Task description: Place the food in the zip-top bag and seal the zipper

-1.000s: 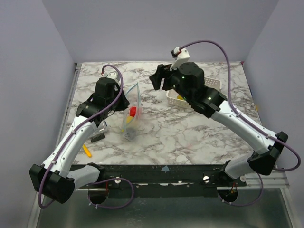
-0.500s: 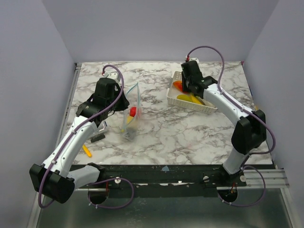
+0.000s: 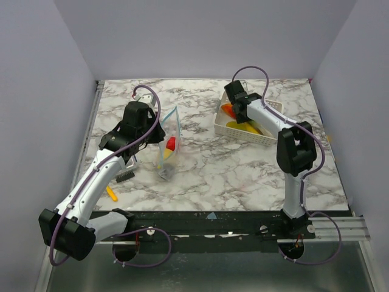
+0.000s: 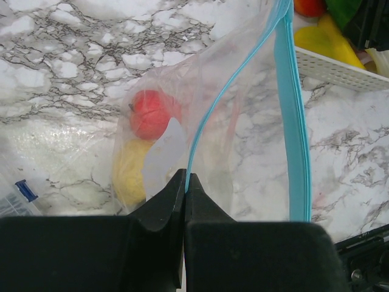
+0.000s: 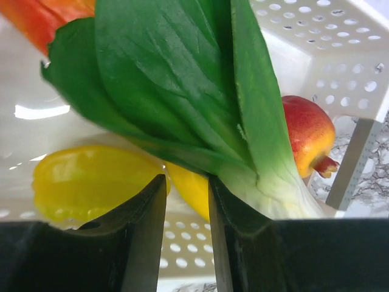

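The clear zip-top bag [image 3: 168, 149] stands open at the left-centre of the table, with a red fruit [image 3: 171, 143] and a yellow piece [image 3: 166, 154] inside. My left gripper [image 3: 152, 131] is shut on the near side of its light blue zipper [image 4: 193, 152]. The far zipper side [image 4: 292, 121] hangs apart, so the mouth is open. The red fruit [image 4: 149, 114] and the yellow piece [image 4: 129, 176] show through the plastic. My right gripper [image 5: 187, 188] is open, low inside the basket, its jaws either side of a yellow fruit [image 5: 191, 188] under a green leafy vegetable [image 5: 182, 79].
The white perforated basket [image 3: 268, 137] at the back right also holds a red-yellow fruit [image 5: 310, 131], another yellow piece [image 5: 91, 179] and an orange-red one [image 5: 42, 18]. A small orange item [image 3: 111, 193] and a dark object [image 3: 124, 175] lie near the left arm.
My right arm has swung from above the table's middle down into the basket, and its gripper now sits among the food. The left gripper and bag have barely moved.
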`<action>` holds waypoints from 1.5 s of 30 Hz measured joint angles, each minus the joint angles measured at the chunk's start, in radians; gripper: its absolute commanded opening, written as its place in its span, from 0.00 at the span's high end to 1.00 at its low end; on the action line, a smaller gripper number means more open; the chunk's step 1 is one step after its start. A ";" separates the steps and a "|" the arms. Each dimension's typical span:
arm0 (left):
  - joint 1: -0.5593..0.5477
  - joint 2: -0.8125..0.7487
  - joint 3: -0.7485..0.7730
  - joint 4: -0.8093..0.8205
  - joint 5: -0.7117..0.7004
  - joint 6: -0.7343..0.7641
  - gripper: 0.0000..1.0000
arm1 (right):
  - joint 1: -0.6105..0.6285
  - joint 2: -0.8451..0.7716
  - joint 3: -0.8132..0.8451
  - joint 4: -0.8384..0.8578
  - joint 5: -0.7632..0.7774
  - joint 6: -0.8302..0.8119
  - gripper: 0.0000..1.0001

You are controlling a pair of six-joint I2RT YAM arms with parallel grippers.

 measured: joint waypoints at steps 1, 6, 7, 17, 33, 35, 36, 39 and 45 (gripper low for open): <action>0.000 0.000 -0.006 0.002 0.000 0.002 1.00 | -0.009 0.014 0.006 -0.003 -0.002 -0.002 0.64; 0.002 0.002 -0.014 0.008 0.000 0.007 1.00 | -0.043 0.048 0.023 -0.010 -0.016 -0.009 0.65; 0.002 0.002 -0.014 0.008 0.000 0.007 1.00 | -0.048 0.048 0.023 -0.012 -0.023 -0.010 0.67; 0.002 0.007 -0.016 0.013 0.003 0.007 1.00 | -0.060 0.046 0.023 -0.048 -0.087 -0.009 0.64; 0.003 0.018 -0.016 0.015 0.025 0.007 1.00 | -0.061 -0.090 -0.077 -0.035 -0.131 -0.005 0.70; 0.003 0.018 -0.016 0.015 0.026 0.007 1.00 | -0.063 -0.080 -0.081 -0.033 -0.131 -0.008 0.70; 0.003 0.018 -0.016 0.015 0.026 0.007 1.00 | -0.063 -0.076 -0.082 -0.029 -0.131 -0.010 0.69; 0.003 0.018 -0.016 0.015 0.027 0.007 1.00 | -0.068 -0.064 -0.090 -0.013 -0.119 -0.013 0.67; 0.003 0.023 -0.016 0.015 0.028 0.007 1.00 | -0.085 -0.032 -0.113 0.016 -0.094 -0.034 0.63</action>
